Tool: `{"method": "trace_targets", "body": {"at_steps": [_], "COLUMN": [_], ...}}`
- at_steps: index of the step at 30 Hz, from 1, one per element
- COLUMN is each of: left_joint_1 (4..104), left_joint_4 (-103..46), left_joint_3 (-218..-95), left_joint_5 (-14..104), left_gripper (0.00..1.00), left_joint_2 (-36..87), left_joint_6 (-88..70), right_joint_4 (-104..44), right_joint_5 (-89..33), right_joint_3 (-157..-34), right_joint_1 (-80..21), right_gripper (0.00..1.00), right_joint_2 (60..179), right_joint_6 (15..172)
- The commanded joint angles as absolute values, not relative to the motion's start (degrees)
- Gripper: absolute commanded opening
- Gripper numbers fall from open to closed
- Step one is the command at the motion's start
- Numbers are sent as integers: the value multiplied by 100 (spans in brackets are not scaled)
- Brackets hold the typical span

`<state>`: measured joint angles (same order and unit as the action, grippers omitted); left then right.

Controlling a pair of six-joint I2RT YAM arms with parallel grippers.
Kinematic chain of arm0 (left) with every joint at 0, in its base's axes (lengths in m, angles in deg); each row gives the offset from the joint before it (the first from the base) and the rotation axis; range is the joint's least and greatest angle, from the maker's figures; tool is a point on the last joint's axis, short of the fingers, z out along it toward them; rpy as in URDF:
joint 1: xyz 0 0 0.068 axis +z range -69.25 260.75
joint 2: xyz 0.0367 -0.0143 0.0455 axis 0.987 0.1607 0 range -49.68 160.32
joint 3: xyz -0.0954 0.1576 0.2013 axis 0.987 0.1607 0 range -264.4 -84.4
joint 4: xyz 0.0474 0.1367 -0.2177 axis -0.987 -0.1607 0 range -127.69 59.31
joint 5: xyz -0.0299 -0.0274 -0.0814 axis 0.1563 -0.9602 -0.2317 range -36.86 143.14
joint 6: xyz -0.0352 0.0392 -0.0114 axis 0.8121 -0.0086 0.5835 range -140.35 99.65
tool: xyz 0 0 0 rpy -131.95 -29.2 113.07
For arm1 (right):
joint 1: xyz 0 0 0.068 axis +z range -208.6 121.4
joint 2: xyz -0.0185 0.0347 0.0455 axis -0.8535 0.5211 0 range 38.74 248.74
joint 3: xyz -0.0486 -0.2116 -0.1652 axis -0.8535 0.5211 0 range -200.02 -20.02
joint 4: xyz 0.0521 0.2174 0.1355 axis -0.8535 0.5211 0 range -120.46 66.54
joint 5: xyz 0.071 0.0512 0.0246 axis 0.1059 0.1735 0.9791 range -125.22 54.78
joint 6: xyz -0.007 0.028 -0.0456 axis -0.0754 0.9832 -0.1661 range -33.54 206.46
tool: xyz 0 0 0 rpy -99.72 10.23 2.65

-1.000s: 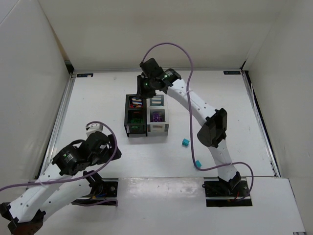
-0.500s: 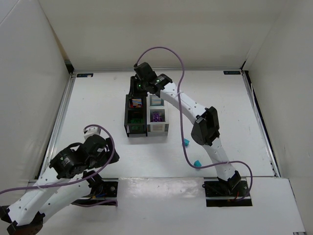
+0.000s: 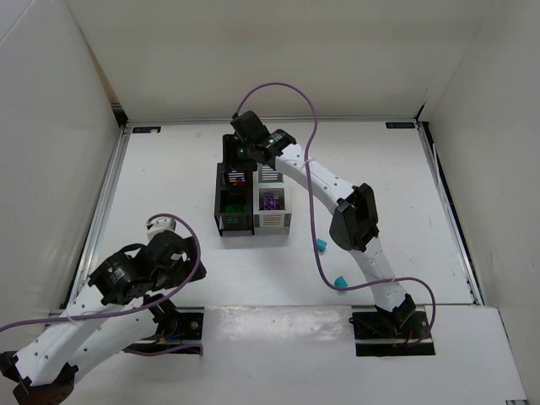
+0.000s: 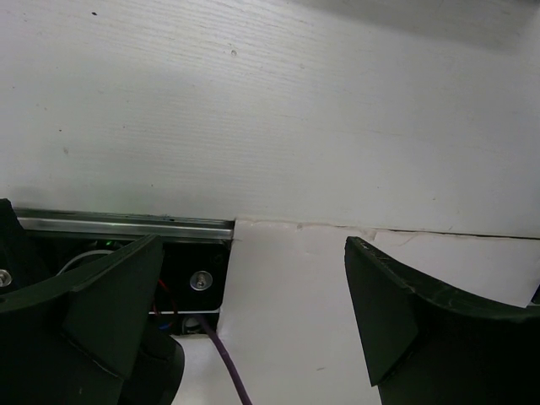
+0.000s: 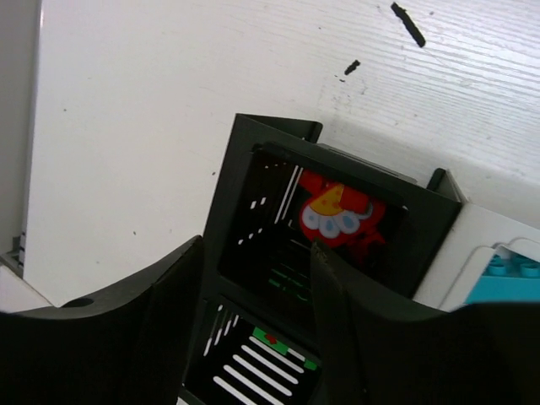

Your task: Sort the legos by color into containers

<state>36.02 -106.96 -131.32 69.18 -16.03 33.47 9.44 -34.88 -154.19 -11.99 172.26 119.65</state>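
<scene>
Right gripper (image 5: 257,253) out over the back-left black bin (image 5: 253,194) of the containers (image 3: 272,221), fingers parted, nothing pinched between them. Just past the fingertips, inside that bin near its far wall, a red lego (image 5: 337,215) with its printed side turned toward the wrist camera; lying or dropping, cannot tell. Beside it to the right, in the neighbouring white bin (image 5: 481,253), a teal lego (image 5: 506,283). From above: more red (image 3: 237,177) in the back-left black bin, green legos (image 3: 232,202) in the front-left black bin, purple legos (image 3: 270,201) in the front-right white bin, back-right white bin only partly hidden under the right arm. Out on the table (image 3: 169,169), well apart from the block, two loose teal legos: one (image 3: 321,245) just beside the right arm's elbow, the other (image 3: 339,281) nearer the base, close to the purple cable (image 3: 325,270). Left gripper (image 4: 253,261) spread wide and empty, down at the near-left of the table, far from the containers, facing its own black base plate (image 4: 198,278).
</scene>
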Motion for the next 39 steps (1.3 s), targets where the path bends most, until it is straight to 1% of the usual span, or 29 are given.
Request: {"method": "trace_targets", "body": {"at_steps": [1, 3, 4, 6, 7, 8, 9, 10, 11, 12, 13, 14, 16, 17, 19, 20, 21, 25, 29, 39], "left_joint_1": [3637, 3628, 3628, 3628, 3628, 3628, 3637, 3628, 3628, 3628, 3628, 3637, 3654, 3646, 3654, 3646, 3663, 3672, 3698, 3962], "left_joint_4": [-10653, -10636, -10619, -10557, -10513, -10478, -10347, -10294, -10171, -10066, -9986, -9820, -9714, -9678, -9538, -9537, -9511, -9362, -9178, -9124], "left_joint_3": [-13344, -13362, -13362, -13345, -13344, -13344, -13336, -13336, -13344, -13353, -13405, -13441, -13572, -13747, -13906, -14185, -14275, -14837, -14865, -14619], "left_joint_5": [6949, 6984, 6984, 6967, 6949, 6932, 6897, 6862, 6835, 6687, 6642, 6494, 6474, 6405, 6343, 6325, 6325, 6273, 6141, 6000], "left_gripper": [100, 100, 100, 100, 100, 100, 100, 100, 100, 100, 100, 100, 100, 100, 100, 100, 100, 100, 100, 100], "left_joint_2": [-1488, -1496, -1488, -1487, -1470, -1409, -1400, -1347, -1260, -1207, -1084, -900, -566, -182, 111, 521, 647, 1289, 1492, 1510], "left_joint_6": [3282, 3300, 3282, 3247, 3195, 3177, 3107, 3063, 3019, 2888, 2826, 2686, 2641, 2545, 2300, 2237, 2210, 1885, 1832, 1832], "right_joint_4": [1084, 1313, 1514, 1980, 2130, 2618, 2797, 3112, 3429, 3597, 3903, 4063, 4222, 4232, 4144, 4135, 4013, 3871, 3889, 3573], "right_joint_5": [-3636, -3706, -3837, -3926, -3926, -3900, -3891, -3682, -3654, -3645, -3706, -3811, -3856, -3882, -3926, -3874, -3856, -3917, -4190, -4243], "right_joint_3": [-15379, -15265, -15177, -14844, -14320, -14124, -13922, -13285, -13052, -12832, -12160, -11910, -11015, -10837, -10144, -9923, -9799, -9403, -9429, -9640], "right_joint_1": [-1236, -1263, -1359, -1569, -1640, -1998, -2158, -2316, -2840, -3001, -3186, -3649, -4073, -4328, -4653, -4760, -5065, -5270, -5192, -4954], "right_gripper": [57, 55, 55, 55, 55, 57, 57, 57, 57, 57, 57, 57, 57, 57, 57, 57, 57, 57, 57, 55], "right_joint_2": [16566, 16329, 15911, 15592, 15060, 14889, 14539, 14240, 14106, 13861, 13667, 13448, 13306, 13088, 12954, 12849, 12831, 13084, 13506, 14605], "right_joint_6": [11748, 11730, 11670, 11695, 11704, 11713, 11748, 11731, 11670, 11687, 11695, 11608, 11555, 11485, 11432, 11414, 11327, 11168, 11133, 11203]}}
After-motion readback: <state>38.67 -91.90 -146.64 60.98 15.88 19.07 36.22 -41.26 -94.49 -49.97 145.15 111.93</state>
